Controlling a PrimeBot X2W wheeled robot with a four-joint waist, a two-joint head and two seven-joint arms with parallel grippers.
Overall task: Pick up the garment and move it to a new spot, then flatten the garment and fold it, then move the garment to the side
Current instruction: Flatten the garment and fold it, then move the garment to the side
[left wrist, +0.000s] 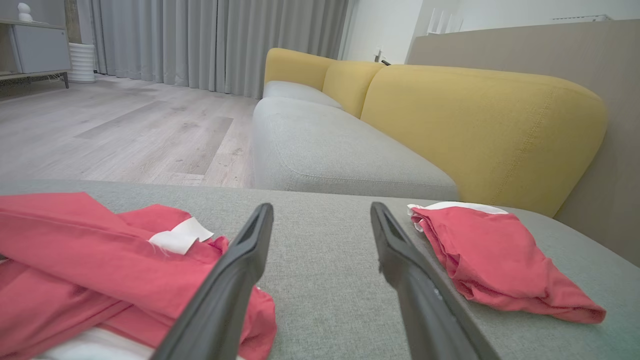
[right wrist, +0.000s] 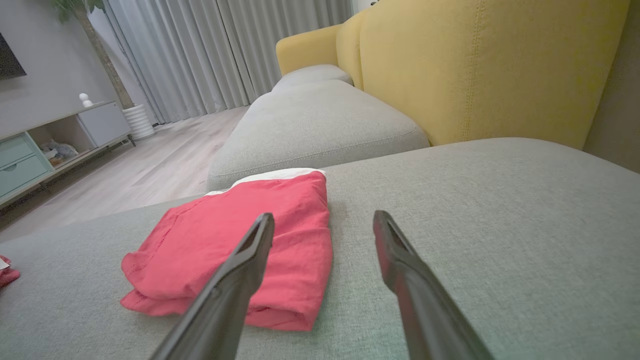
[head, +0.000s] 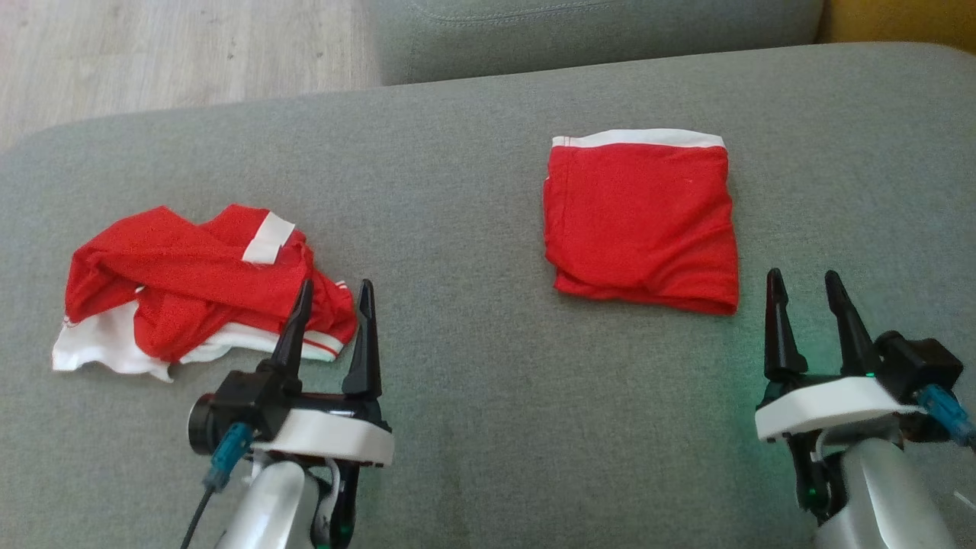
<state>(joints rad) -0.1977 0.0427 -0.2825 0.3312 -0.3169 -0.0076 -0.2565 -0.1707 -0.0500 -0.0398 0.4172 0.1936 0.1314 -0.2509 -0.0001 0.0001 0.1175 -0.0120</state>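
- A grey sofa seat (head: 488, 442) is the work surface. Past it lie a pale wooden floor (head: 152, 53), grey curtains (left wrist: 215, 45) and a yellow backrest (left wrist: 480, 125).
- The folded red garment (head: 642, 225) lies flat on the seat's right half, its white band at the far edge. A crumpled red-and-white garment (head: 198, 282) sits well apart on the left.
- The right gripper (head: 803, 273) has its fingers spread and empty, just beside the folded garment's near right corner but not touching it.
- The left gripper (head: 336, 284) is likewise spread and holding nothing, with its tips at the crumpled garment's right edge.
- Both forearms rise from the bottom edge with fingers pointing away over the seat.
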